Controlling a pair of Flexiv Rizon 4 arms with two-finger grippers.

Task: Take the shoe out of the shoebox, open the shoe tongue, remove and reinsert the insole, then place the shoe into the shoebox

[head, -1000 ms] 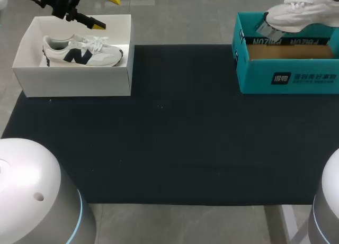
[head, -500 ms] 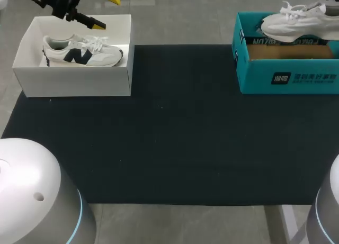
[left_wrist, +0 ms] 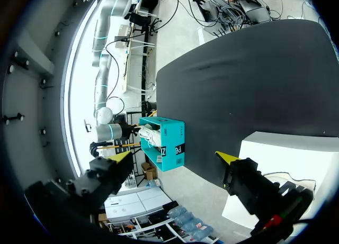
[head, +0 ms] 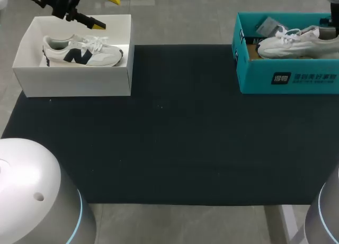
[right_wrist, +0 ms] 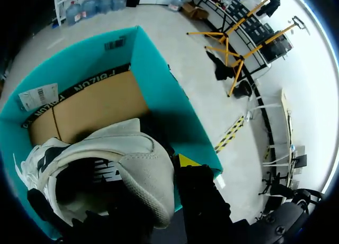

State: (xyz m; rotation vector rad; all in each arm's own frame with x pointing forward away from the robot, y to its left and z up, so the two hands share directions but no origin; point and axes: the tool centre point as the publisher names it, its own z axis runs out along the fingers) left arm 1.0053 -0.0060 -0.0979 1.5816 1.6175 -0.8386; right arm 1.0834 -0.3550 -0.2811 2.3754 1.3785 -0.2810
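A white shoe [head: 296,43] lies low in the teal shoebox [head: 288,77] at the far right, toe toward the middle of the table. My right gripper [right_wrist: 161,172] is shut on the shoe [right_wrist: 132,159] at its heel collar. One yellow fingertip [right_wrist: 185,160] shows outside the heel and the other is hidden inside the shoe. The brown cardboard floor of the box [right_wrist: 95,106] shows ahead of the shoe. My left gripper [head: 105,11] hangs open above the far edge of a white box [head: 74,80], with nothing between its fingers.
The white box at the far left holds a second white shoe with a navy mark [head: 82,51]. A grey tag [head: 269,27] lies at the teal box's far left corner. A black mat [head: 169,127] covers the table between the boxes.
My right gripper has lowered the white shoe from above the teal box's rim down into the box. The left arm has not moved.
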